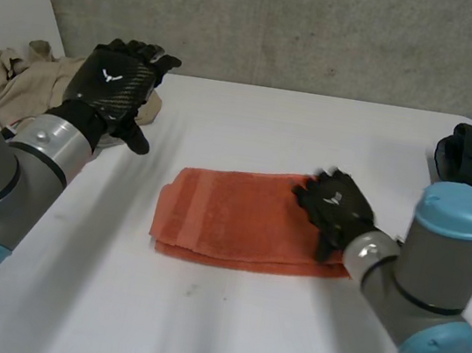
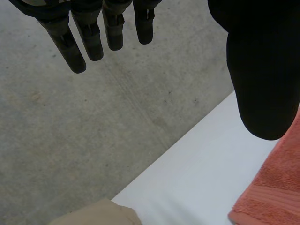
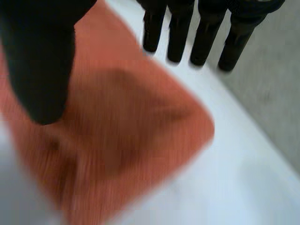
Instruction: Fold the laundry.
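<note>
Now | right hand (image 1: 336, 205): fingers straight, holding nothing | folded orange towel (image 1: 230, 216) under it, at one end | left hand (image 1: 112, 87): fingers straight, empty, raised, well apart from towel | beige clothes (image 1: 19, 82) just beside it

the right hand (image 3: 42, 61) hangs above the orange towel (image 3: 126, 154), fingers (image 3: 178, 40) straight, thumb apart; a towel corner lies on the white table (image 3: 243, 187)
</note>
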`<act>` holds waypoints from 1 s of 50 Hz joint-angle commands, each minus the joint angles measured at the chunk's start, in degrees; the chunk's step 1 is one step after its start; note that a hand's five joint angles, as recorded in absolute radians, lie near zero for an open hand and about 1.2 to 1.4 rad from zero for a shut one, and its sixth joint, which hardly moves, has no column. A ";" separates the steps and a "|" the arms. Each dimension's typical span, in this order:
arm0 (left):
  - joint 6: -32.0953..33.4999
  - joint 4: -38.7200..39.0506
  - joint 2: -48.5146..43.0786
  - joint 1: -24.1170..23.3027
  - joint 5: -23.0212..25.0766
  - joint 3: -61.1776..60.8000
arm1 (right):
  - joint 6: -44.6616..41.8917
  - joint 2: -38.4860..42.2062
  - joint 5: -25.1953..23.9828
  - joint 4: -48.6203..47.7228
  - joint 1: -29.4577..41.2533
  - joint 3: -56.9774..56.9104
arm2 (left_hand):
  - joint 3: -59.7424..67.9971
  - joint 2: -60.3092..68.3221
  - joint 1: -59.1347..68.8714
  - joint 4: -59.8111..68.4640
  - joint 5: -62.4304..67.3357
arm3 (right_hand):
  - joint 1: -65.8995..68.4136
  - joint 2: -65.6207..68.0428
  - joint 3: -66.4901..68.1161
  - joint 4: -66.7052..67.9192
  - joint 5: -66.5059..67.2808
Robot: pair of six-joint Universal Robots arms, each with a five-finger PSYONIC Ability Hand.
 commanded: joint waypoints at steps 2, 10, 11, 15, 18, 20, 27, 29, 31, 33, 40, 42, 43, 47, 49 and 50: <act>-0.02 -0.05 -1.35 -1.04 -0.08 0.02 | -8.53 1.50 6.24 -1.63 -6.60 1.22 | -2.25 -2.08 -0.92 -1.63 -2.89 | 58.66 59.37 59.51 59.42 59.05; 0.16 -0.05 -0.74 -1.30 -0.17 0.38 | -10.91 -2.63 5.82 -18.42 2.34 0.43 | -2.25 -2.08 -0.92 -1.63 -2.89 | 58.66 59.37 59.51 59.42 59.05; 0.07 -0.05 -0.56 -1.30 -0.17 0.46 | -10.65 -2.72 3.72 -19.12 5.66 -0.52 | -2.25 -2.08 -0.92 -1.63 -2.89 | 58.66 59.37 59.51 59.42 59.05; -0.02 -0.13 -0.12 -1.30 -0.34 0.46 | -11.87 2.01 -3.23 -19.93 14.12 -2.55 | -2.25 -2.08 -0.92 -1.63 -2.89 | 58.66 59.37 59.51 59.42 59.05; -0.10 -0.22 0.14 -1.13 -0.69 0.46 | -13.45 5.70 -9.63 -19.49 18.25 -3.08 | -2.25 -2.08 -0.92 -1.63 -2.89 | 58.66 59.37 59.51 59.42 59.05; -0.10 -0.22 0.14 -0.86 -0.78 0.46 | -13.81 7.11 -12.81 -19.13 19.32 -2.91 | -2.25 -2.08 -0.92 -1.63 -2.89 | 58.66 59.37 59.51 59.42 59.05; -0.89 -0.13 -0.03 -1.12 -1.05 1.08 | -9.51 8.27 -9.41 -14.74 19.32 -4.40 | -1.71 -1.53 -0.37 -1.08 -2.34 | -11.34 -10.63 -10.49 -10.58 -10.95; -1.59 -0.22 -0.21 -1.39 -1.05 1.69 | -5.83 7.13 -6.42 -14.04 19.06 -4.31 | -1.54 -1.36 -0.21 -0.91 -2.18 | -11.34 -10.63 -10.49 -10.58 -10.95; -3.44 -0.31 -0.65 -1.83 -1.13 2.83 | 0.58 3.62 -3.08 -13.07 16.78 -4.05 | -1.03 -0.85 0.30 -0.41 -1.67 | -11.34 -10.63 -10.49 -10.58 -10.95; -6.06 -0.57 -1.26 -2.53 -1.13 4.41 | 7.50 -0.50 -2.81 -12.20 13.54 -3.26 | -0.69 -0.52 0.64 -0.07 -1.33 | -11.34 -10.63 -10.49 -10.58 -10.95; -13.37 -4.43 -6.35 -8.23 -2.62 9.16 | 25.46 -4.04 -2.72 -3.33 7.03 -5.80 | 0.31 0.49 1.64 0.94 -0.33 | -11.34 -10.63 -10.49 -10.58 -10.95; -14.08 -7.42 -9.60 -11.40 -4.29 11.44 | 27.59 -2.47 -2.81 2.73 5.79 -9.57 | 0.65 0.83 1.98 1.28 0.01 | -11.34 -10.63 -10.49 -10.58 -10.95; -14.17 -8.39 -10.74 -12.28 -5.25 12.23 | 27.59 -1.41 -2.81 4.75 5.53 -10.89 | 0.98 1.16 2.32 1.61 0.35 | -11.34 -10.63 -10.49 -10.58 -10.95; -14.08 -13.75 -17.16 -15.36 -11.93 16.28 | 27.15 6.14 -3.24 13.55 5.61 -18.45 | 1.32 1.50 2.66 1.95 0.69 | -11.34 -10.63 -10.49 -10.58 -10.95; -14.17 -16.82 -20.50 -16.15 -17.46 17.86 | 26.71 9.13 -3.68 17.16 5.52 -22.23 | 1.16 1.33 2.49 1.78 0.52 | -11.34 -10.63 -10.49 -10.58 -10.95; -14.17 -17.70 -21.47 -16.41 -18.96 18.21 | 26.54 9.93 -3.95 17.95 5.44 -23.29 | 1.16 1.33 2.49 1.78 0.52 | -11.34 -10.63 -10.49 -10.58 -10.95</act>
